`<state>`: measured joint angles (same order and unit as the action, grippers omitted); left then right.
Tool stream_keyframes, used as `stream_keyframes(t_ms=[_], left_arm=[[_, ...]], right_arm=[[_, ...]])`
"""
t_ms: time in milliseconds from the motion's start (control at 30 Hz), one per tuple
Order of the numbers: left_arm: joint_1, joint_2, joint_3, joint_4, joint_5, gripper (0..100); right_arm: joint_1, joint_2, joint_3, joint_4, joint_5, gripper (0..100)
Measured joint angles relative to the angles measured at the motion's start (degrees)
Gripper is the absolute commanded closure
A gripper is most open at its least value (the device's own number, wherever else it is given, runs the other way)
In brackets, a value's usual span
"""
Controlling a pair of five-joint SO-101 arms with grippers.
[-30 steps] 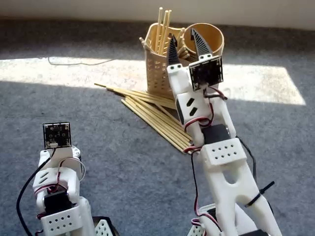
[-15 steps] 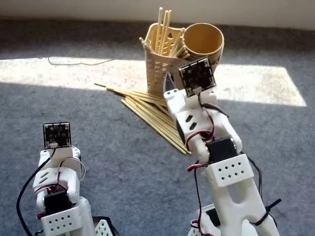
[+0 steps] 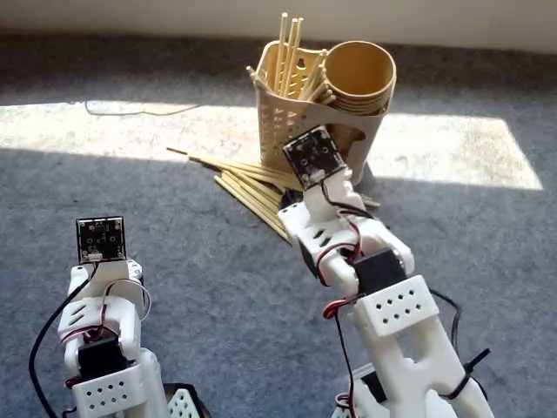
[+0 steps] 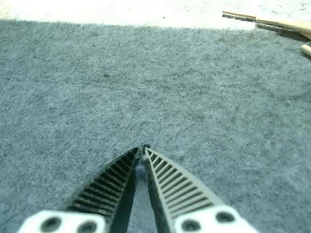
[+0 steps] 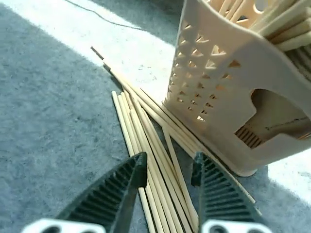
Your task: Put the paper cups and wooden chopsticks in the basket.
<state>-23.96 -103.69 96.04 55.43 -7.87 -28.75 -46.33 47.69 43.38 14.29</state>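
Grey carpet (image 3: 187, 287): I am working over a felt-like surface. A sunlit band (image 3: 461, 152) is crossing it behind the basket, with a thin cable (image 3: 130, 111) lying at the band's far left.

Left arm (image 3: 100, 300): I am sitting folded back at the near left, well apart from the task items.

Left gripper (image 4: 145, 151): I am holding it clenched, tips meeting, nothing between them. It is pointing down at bare carpet.

Loose chopsticks (image 3: 252, 187): They are lying flat on the carpet in a fanned bundle. Its far end is running up against the foot of the basket.

Right arm (image 3: 357, 261): I am reaching forward and down over the bundle.

Right gripper (image 5: 168, 171): I am holding it released, jaws apart and empty. Several loose chopsticks (image 5: 146, 141) are showing in the gap between the tips; I cannot tell whether I am touching them.

Basket (image 3: 291, 122): It is standing upright on the carpet just beyond my right gripper, its perforated wall (image 5: 214, 82) facing me.

Standing chopsticks (image 3: 287, 43): They are leaning upright inside the basket's left part, sticking out above the rim.

Paper cups (image 3: 359, 74): They are sitting nested in a stack in the basket's right part, mouth facing up.
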Motion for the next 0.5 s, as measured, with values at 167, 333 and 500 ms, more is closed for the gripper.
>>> stream_keyframes(t_ms=[167,333,500], left_arm=[[0.0,0.0,0.0,0.0,0.0,99],[0.0,0.0,0.0,0.0,0.0,99],[0.0,0.0,0.0,0.0,0.0,99]], right_arm=[[-3.0,0.0,1.7,0.0,4.0,88.9],[-3.1,3.2,1.7,0.3,5.5,89.9],[-3.1,15.5,0.1,0.4,5.5,89.9]])
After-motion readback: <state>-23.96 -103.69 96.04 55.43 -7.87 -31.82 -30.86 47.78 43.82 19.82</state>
